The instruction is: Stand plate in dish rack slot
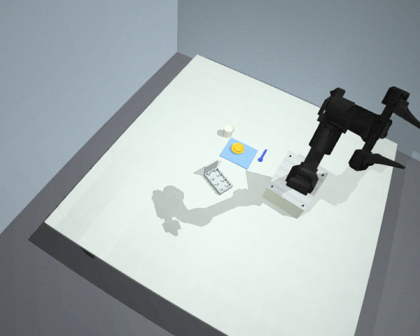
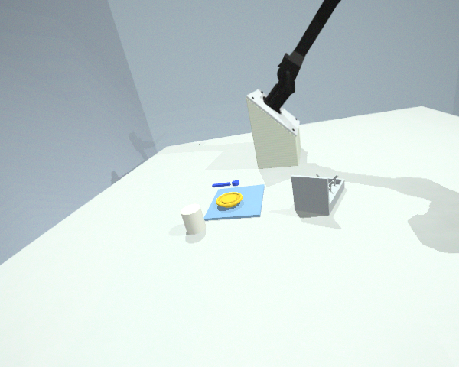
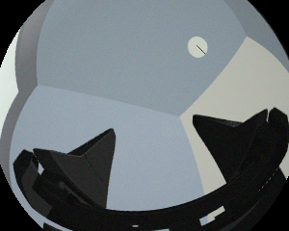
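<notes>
The yellow plate [image 1: 237, 148] [image 2: 229, 199] lies flat on a blue square board [image 1: 247, 159] [image 2: 252, 209]. The grey dish rack [image 1: 211, 167] [image 2: 311, 196] stands on the table beside the board, with a tall panel at one end and small rails inside; no plate is in it. My gripper [image 1: 416, 148] [image 3: 154, 126] is open with nothing between its fingers. It is raised high at the right in the top view, far from the plate and rack, and is out of view in the exterior view. The wrist view shows only walls and surfaces beyond the fingers, neither plate nor rack.
A cream cup [image 1: 227, 131] [image 2: 193, 221] stands upright near the board's edge, on the plate's side. A blue spoon [image 1: 263, 154] [image 2: 221, 184] lies beside the board, toward the arm's base. The arm's base block [image 1: 283, 204] [image 2: 276, 144] stands beyond the spoon and rack.
</notes>
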